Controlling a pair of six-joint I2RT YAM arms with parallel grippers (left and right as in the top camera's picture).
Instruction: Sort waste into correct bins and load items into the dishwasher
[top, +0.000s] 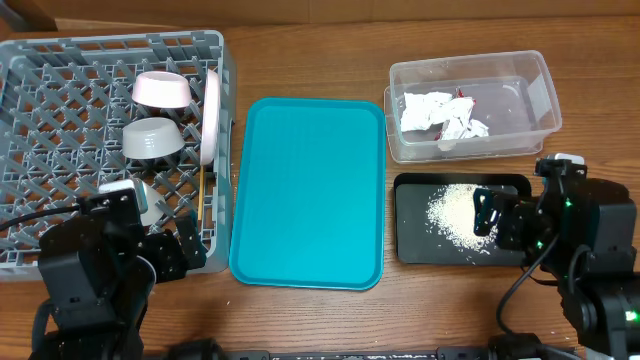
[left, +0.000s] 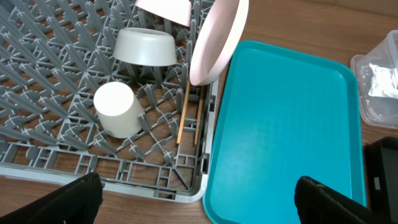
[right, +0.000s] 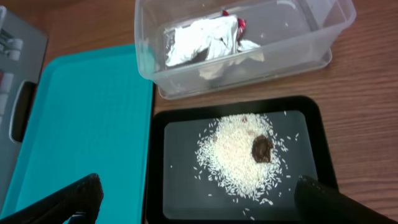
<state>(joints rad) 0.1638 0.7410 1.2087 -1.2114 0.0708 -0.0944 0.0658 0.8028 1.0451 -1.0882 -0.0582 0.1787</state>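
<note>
Your L gripper (left: 196, 183) has its fingers (left: 78, 198) wide apart and empty, over the near R corner of the rack (left: 43, 68). Under the gap you see the rack's corner wall and the near L corner of the teal tray (left: 286, 124).

- The cup (left: 117, 109) sits on the rack floor ahead of the L finger, apart from it. It's upended.
- The chopsticks (left: 185, 112) lie side by side on the lattice just R of the cup, about on the gap's centre line but further in.
- The plate (left: 217, 40) stands on edge by the rack's R wall, tilted.
- The grey bowl (left: 146, 46) is upside down beyond the cup.
- The pink bowl (left: 165, 7) is past that, cut off by the frame top.

Your R gripper (right: 198, 183) is also spread wide and empty, over the black tray (right: 320, 134).

- The rice (right: 233, 158) lies in a pile mid-tray, ahead of and btwn the fingertips, touching neither.
- The lump (right: 262, 148) sits on the pile's R part, nearer the R finger.
- The tub (right: 311, 37) stands just beyond the black tray. They don't touch.
- The paper (right: 199, 40) w/ red bits lies inside the tub, toward its L end.

The teal tray lies flat on the table (top: 300, 40) btwn the rack and the black tray.
</note>
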